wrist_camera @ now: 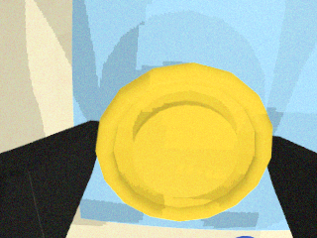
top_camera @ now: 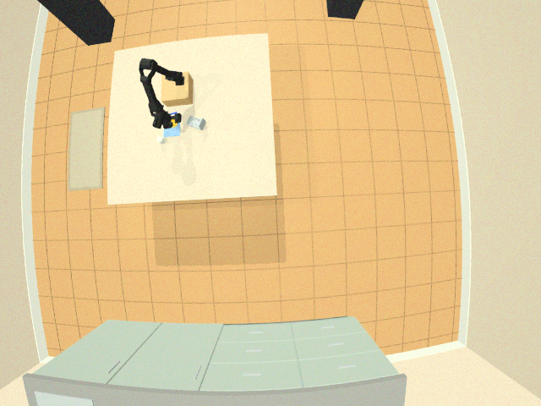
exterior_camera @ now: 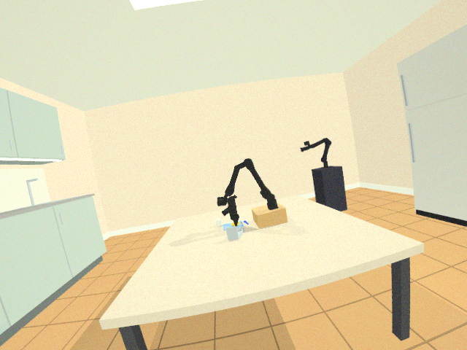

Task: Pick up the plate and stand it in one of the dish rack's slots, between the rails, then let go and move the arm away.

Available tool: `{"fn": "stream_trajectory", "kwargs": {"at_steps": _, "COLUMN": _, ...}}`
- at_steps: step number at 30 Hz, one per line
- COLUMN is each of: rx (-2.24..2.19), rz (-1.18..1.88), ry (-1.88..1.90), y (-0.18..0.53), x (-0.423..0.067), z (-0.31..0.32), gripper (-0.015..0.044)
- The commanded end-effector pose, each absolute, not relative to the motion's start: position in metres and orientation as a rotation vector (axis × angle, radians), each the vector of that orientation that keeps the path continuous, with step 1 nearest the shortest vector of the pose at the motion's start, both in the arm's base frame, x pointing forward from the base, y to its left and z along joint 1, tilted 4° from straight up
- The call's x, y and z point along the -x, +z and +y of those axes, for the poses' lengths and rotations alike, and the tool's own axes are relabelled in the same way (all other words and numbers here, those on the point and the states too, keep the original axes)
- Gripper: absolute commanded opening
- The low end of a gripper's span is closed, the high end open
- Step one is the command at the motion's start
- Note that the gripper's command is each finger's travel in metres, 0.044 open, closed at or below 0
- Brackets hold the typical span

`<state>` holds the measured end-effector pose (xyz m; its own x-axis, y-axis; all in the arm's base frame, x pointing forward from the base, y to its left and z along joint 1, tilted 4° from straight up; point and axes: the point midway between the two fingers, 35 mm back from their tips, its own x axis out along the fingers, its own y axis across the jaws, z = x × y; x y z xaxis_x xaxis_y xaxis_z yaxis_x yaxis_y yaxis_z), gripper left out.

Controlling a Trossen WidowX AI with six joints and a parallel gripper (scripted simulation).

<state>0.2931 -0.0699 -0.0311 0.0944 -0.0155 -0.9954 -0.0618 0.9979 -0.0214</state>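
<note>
A yellow plate (wrist_camera: 183,144) (top_camera: 176,123) (exterior_camera: 237,224) lies flat on a light blue mat (wrist_camera: 99,50) (top_camera: 172,133). My gripper (wrist_camera: 185,139) (top_camera: 168,120) (exterior_camera: 236,220) points straight down over the plate. It is open, with one black finger at the plate's left rim and one at its right rim. I cannot tell whether the fingers touch the rim. The grey dish rack (top_camera: 196,122) (exterior_camera: 233,233) stands on the table just beside the mat.
A cardboard box (top_camera: 176,89) (exterior_camera: 269,216) under the arm's base stands behind the mat. A small white cup (top_camera: 161,139) (exterior_camera: 218,222) and a blue spoon (wrist_camera: 245,237) lie near the mat. A second arm on a black pedestal (exterior_camera: 328,188) stands beyond the table (top_camera: 226,131).
</note>
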Motion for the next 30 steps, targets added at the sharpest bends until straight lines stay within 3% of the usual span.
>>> {"fn": "stream_trajectory", "kwargs": {"at_steps": 1, "rx": 0.060, "rz": 1.479, "ry": 0.038, "y": -0.032, "x": -0.292, "z": -0.069, "gripper": 0.0331}}
{"fn": "stream_trajectory", "kwargs": {"at_steps": 5, "rx": 0.060, "rz": 1.479, "ry": 0.038, "y": -0.032, "x": -0.292, "z": -0.069, "gripper": 0.0304}}
{"fn": "stream_trajectory", "kwargs": {"at_steps": 17, "rx": 0.060, "rz": 1.477, "ry": 0.037, "y": 0.026, "x": -0.300, "z": -0.072, "gripper": 0.0000}}
{"fn": "stream_trajectory", "kwargs": {"at_steps": 30, "rx": 0.060, "rz": 1.476, "ry": 0.037, "y": 0.105, "x": -0.294, "z": -0.071, "gripper": 0.0000}}
